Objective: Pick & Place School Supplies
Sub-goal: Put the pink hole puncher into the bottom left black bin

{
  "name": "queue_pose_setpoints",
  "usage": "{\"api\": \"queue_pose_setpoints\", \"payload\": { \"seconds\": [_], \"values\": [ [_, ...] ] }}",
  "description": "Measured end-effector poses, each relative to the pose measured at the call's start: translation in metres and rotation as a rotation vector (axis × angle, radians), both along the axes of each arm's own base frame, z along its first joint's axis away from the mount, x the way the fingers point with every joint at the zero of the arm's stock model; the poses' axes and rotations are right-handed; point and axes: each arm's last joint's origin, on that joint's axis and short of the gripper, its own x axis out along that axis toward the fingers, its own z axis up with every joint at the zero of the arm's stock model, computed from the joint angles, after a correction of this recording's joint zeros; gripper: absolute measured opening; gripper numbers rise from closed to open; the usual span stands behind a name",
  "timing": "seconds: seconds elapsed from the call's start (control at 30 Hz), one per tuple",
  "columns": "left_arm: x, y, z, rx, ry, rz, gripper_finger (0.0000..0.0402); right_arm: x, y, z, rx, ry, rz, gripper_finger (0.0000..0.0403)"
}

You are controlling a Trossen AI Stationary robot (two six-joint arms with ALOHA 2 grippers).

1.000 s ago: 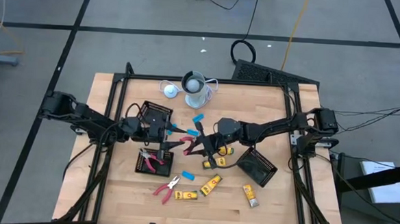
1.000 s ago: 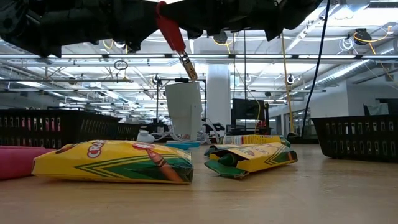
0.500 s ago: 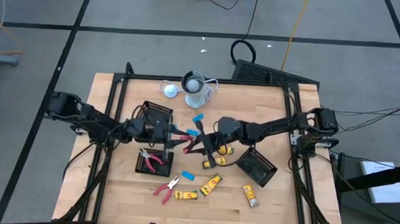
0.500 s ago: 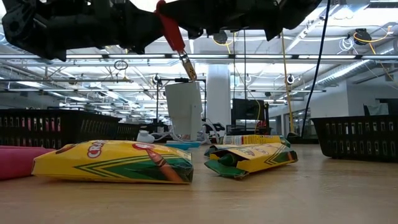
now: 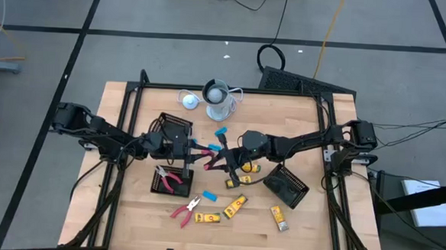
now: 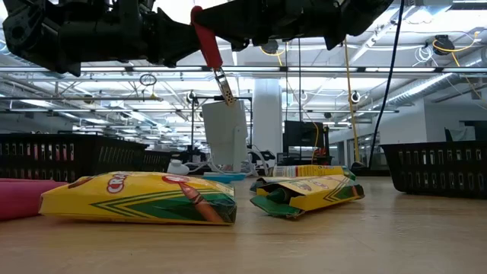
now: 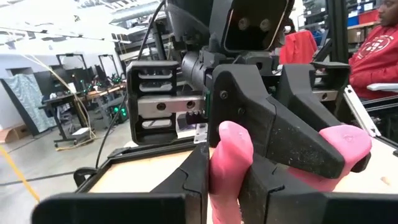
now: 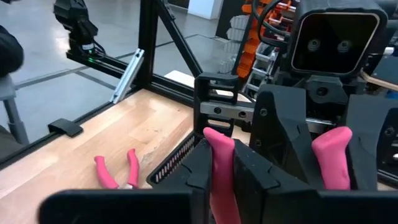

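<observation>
both the left gripper [image 5: 193, 155] and right gripper [image 5: 218, 160] clamp one pair of pink-handled metal pliers [image 5: 208, 162] above the table's middle, apparently mid-handover; next, one should let go.

- The high view looks straight down from well above, taking in the whole wooden tabletop [image 5: 141, 220], both arms and the grey floor around it.
- The low view sits at the tabletop's surface, very near a yellow crayon box [image 6: 141, 198], and faces level across the wood into a large room with ceiling lights.
- The left wrist view rides on the left arm, close behind its own end effector [image 7: 227, 171], and faces the other arm head-on.
- The right wrist view [image 8: 221, 171] does the same from the opposite side, close in.
- Both wrist views share the pink-handled pliers [image 5: 215, 161] held mid-tabletop; the low view sees the same tool from beneath.
</observation>
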Motion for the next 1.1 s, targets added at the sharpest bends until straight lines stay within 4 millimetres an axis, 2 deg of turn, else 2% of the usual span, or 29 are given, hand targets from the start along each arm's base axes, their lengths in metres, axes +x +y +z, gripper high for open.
{"api": "queue_pose_setpoints", "payload": {
  "seconds": [0.27,0.4,0.63,0.9,1.1],
  "values": [
    [-0.003,-0.006,-0.003,-0.005,0.044,-0.005,0.0049,-0.001,-0.001,-0.008,-0.056,0.067,-0.097,0.0175],
    [-0.015,-0.009,-0.003,-0.005,0.034,0.0,0.0048,-0.006,0.001,-0.005,-0.065,0.095,-0.121,0.0212],
    [-0.053,-0.018,-0.005,-0.05,0.03,0.019,0.0048,-0.02,0.015,0.006,-0.108,0.145,-0.159,0.0204],
    [-0.082,-0.035,-0.026,-0.142,0.113,-0.002,0.0048,-0.043,0.022,-0.01,-0.084,0.216,-0.209,0.0175],
    [-0.092,-0.049,-0.029,-0.14,0.118,0.016,0.0048,-0.057,0.021,-0.023,-0.029,0.208,-0.253,0.0157]
  ]
}}
